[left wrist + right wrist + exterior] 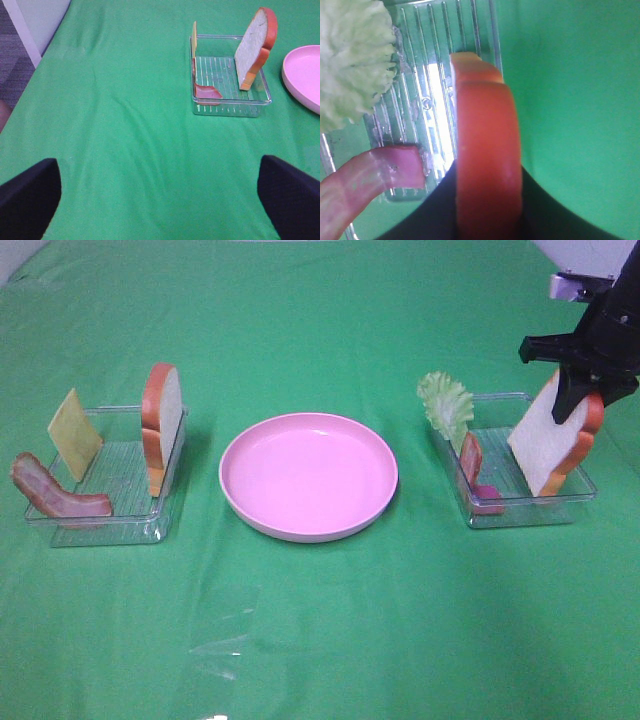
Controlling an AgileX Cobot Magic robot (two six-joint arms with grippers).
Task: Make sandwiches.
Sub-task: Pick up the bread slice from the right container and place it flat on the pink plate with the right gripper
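The sandwich parts stand in two clear trays. In the right tray (530, 508) a white bread slice with orange crust (545, 445) leans upright beside pale green lettuce (447, 405) and a bacon strip (470, 460). My right gripper (578, 390) is shut on the top edge of this slice; the right wrist view shows its crust (487, 125) between the black fingers (540, 205), with lettuce (350, 60) and bacon (365, 175) beside it. The left tray (100, 532) holds a second bread slice (162, 425), a cheese square (74, 435) and bacon (55, 498). My left gripper (157, 165) is open, well short of that tray (227, 112).
A round pink plate (310, 530) lies between the trays with nothing on it; its rim also shows in the left wrist view (305, 75). A scrap of clear plastic (225, 630) lies on the green cloth in front of the plate. The table edge is at the far left.
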